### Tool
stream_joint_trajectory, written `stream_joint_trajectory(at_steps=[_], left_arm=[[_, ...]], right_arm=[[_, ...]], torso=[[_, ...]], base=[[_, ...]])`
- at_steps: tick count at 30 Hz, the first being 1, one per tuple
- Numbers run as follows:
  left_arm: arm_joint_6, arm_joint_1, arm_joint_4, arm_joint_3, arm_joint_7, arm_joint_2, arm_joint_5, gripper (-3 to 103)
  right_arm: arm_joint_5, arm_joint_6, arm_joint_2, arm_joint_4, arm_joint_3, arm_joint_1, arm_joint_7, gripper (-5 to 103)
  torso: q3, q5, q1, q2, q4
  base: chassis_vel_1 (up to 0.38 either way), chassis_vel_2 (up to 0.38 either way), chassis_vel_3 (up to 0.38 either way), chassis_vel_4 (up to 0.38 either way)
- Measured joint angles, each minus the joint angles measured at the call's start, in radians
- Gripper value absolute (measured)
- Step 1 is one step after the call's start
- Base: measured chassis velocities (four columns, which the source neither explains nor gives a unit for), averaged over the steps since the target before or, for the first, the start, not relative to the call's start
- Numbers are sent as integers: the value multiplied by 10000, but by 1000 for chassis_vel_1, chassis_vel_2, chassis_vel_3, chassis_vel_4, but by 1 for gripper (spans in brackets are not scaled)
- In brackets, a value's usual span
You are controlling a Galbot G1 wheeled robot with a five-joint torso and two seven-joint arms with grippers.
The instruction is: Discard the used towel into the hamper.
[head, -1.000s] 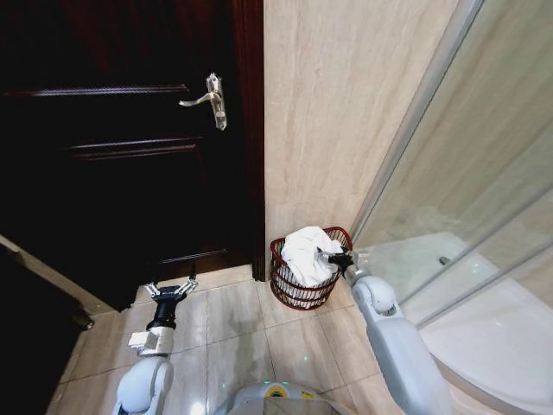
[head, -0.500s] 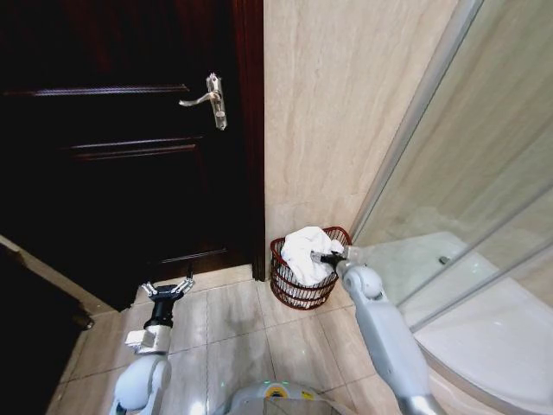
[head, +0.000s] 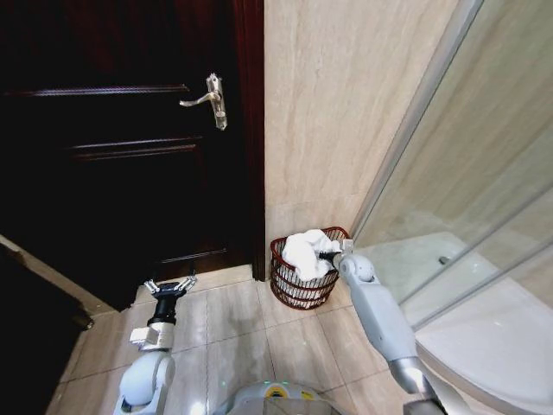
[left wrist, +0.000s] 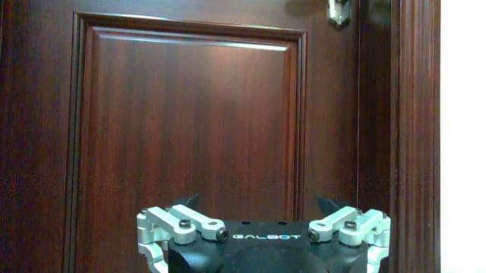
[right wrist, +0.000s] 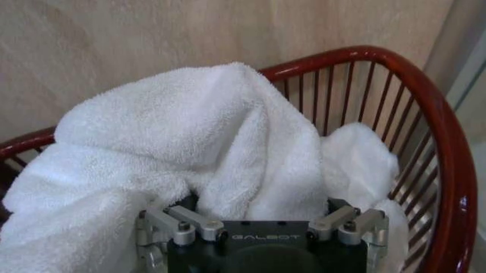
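The right hand (head: 327, 256) is reaching over the rim of the hamper (head: 281, 290), which sits on the tile floor (head: 238, 324) in the corner between the dark wooden door (head: 130, 156) and the glass shower panel (head: 467, 173). The white towel (head: 304, 251) is bunched up inside the hamper, with a hump above the rim around 12 o'clock. In the wrist view the towel (right wrist: 190, 142) is right at the fingers, but they're spread wide open, not pinching it.

To do this bit well, I'd say: push low enough that the bulk sits below the red rim (right wrist: 433, 114), let go fully, then pull straight back so no fold snags and gets dragged out.

The left hand (head: 169, 287) hangs spread wide, low at about 7 o'clock, facing the door (left wrist: 190, 114), holding nothing.
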Motion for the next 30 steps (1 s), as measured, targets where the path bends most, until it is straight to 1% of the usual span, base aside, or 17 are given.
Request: stream_joint_trajectory(at_steps=[2,3,5,6,7,11,12,15,16,17,19,22,23,24,26,27,30], left_arm=[[-22,5,0,-12,-2,51,-17,100],[-22,5,0,-12,-2,51,-17,100],[-39,-11,0,-19,-8,71,-44,100],[-42,-14,0,-19,-9,68,-59,100],[-42,-14,0,-19,-9,68,-59,100],[-110,1,31,-18,-12,74,-215,100],[-110,1,31,-18,-12,74,-215,100],[-194,35,91,-14,-15,147,-291,100],[-194,35,91,-14,-15,147,-291,100],[-200,51,91,-15,-17,181,-360,100],[-201,58,87,-15,-17,197,-396,100],[-213,70,84,-20,-17,283,-505,100],[-213,70,84,-20,-17,283,-505,100],[-232,73,83,-21,-19,285,-558,100],[-287,129,83,-17,-17,297,-726,100],[-287,129,83,-17,-17,297,-726,100],[-423,237,178,-3,-7,454,-876,100]], right_arm=[[-162,582,-1,278,65,-119,73,100],[-162,582,-1,278,65,-119,73,100],[-516,1240,-121,863,141,-248,181,100],[-705,1405,-186,1168,171,-332,198,100],[-705,1405,-186,1168,171,-332,198,100],[-1077,1655,-462,2892,326,-1203,500,100],[-1077,1655,-462,2892,326,-1203,500,100],[-1487,2185,-470,4221,508,-2304,865,100],[-1487,2185,-470,4221,508,-2304,865,100],[-1704,2328,-393,4911,650,-2894,926,100],[-1789,2365,-338,5326,722,-3253,955,100],[-2018,2429,-181,6539,873,-4606,1108,100],[-2018,2429,-181,6539,873,-4606,1108,100],[-2107,2418,-138,6832,885,-5001,1170,100],[-2277,2283,-43,7391,838,-5728,1309,100],[-2277,2283,-43,7391,838,-5728,1309,100],[-2672,2079,208,8050,661,-6573,1391,100]], torso=[[2,1,1,0,0],[2,1,1,0,0],[1,0,1,0,0],[1,0,1,0,0],[1,0,1,0,0],[1,0,1,2,-1],[1,0,1,2,-1],[1,0,1,2,-2],[1,0,1,2,-2],[0,0,1,2,-1],[0,0,1,3,-3],[0,-1,1,3,-2],[0,-1,1,3,-2],[0,-2,1,3,-1],[0,-3,1,3,-3],[0,-3,1,3,-3],[0,-3,0,4,1]], base=[[0,0,0,0],[0,0,0,0],[0,0,0,0],[0,0,0,0],[0,0,0,0],[0,0,0,0],[0,0,0,0],[0,0,0,0],[0,0,0,0],[0,0,0,0],[0,0,0,0],[0,0,0,0],[0,0,0,0],[0,0,0,0],[0,0,0,0],[0,0,0,0],[0,0,0,0]])
